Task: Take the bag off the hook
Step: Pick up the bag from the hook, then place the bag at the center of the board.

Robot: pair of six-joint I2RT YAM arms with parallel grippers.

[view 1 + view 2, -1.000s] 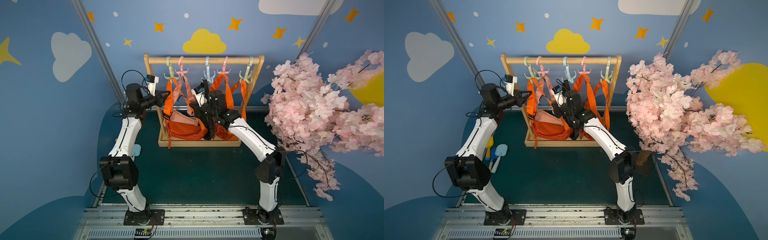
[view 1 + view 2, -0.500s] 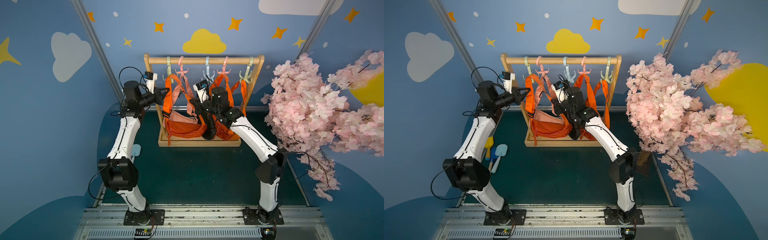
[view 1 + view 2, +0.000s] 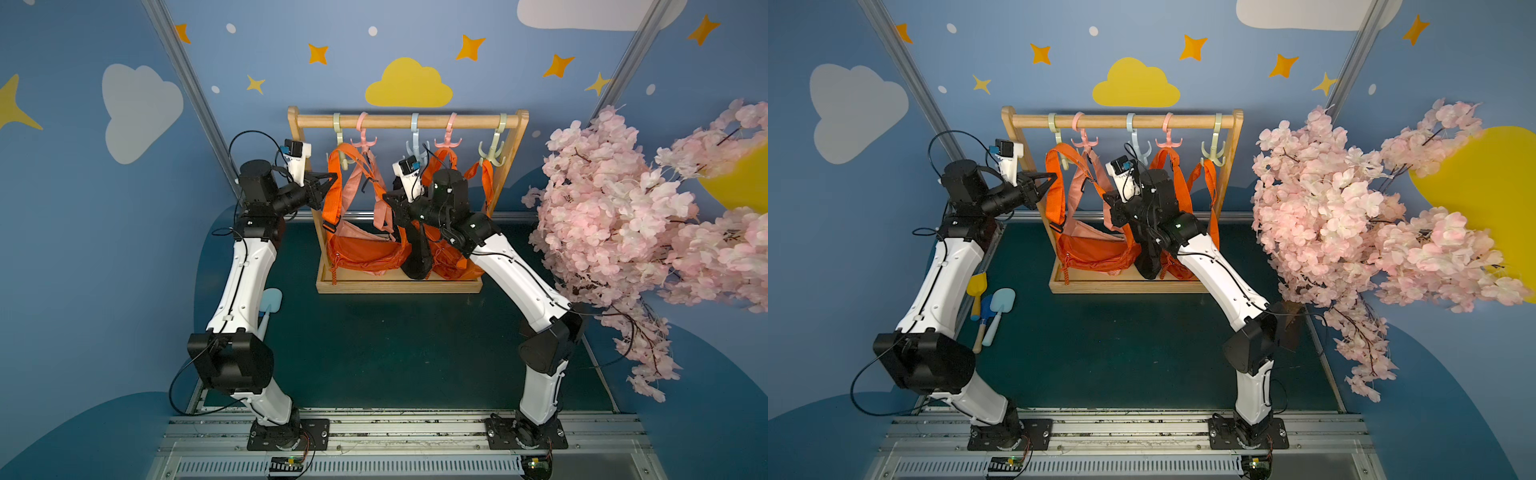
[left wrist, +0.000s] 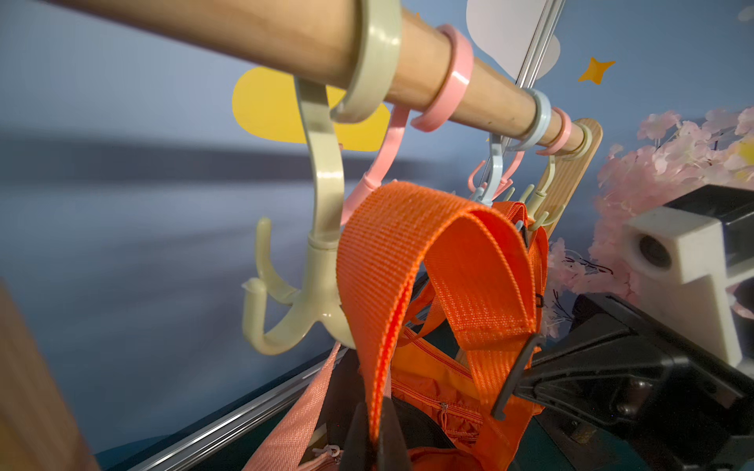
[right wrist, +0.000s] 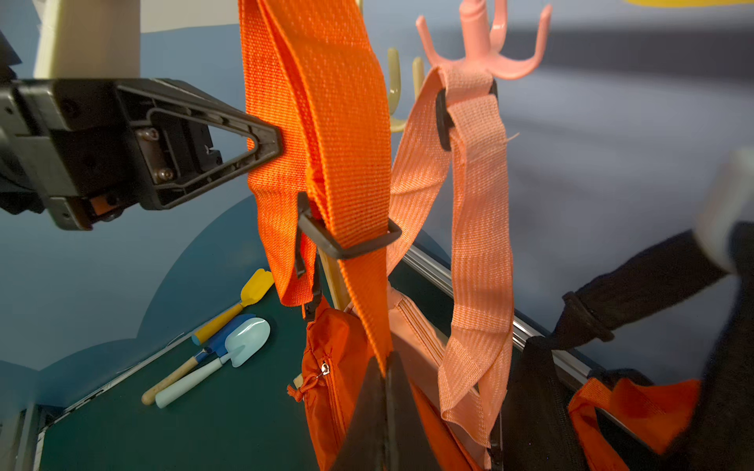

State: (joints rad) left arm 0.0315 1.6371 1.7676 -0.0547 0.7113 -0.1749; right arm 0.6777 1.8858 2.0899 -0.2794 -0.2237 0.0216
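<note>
Starry wall (image 3: 498, 83), left gripper (image 4: 374, 414) and right gripper (image 5: 385, 369) both clamped on orange bag strap (image 4: 408, 244)

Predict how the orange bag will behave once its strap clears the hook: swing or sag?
Probably floppy: the orange strap folds limply over itself. The orange bag sags like thin fabric, so likely light; it may swing. Woven webbing looks grippy.

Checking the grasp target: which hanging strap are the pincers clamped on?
The bright orange strap beside the beige hook nearest the left arm: left pincer and right pincer both pinch it. The salmon strap on the pink hook is not gripped.
</note>
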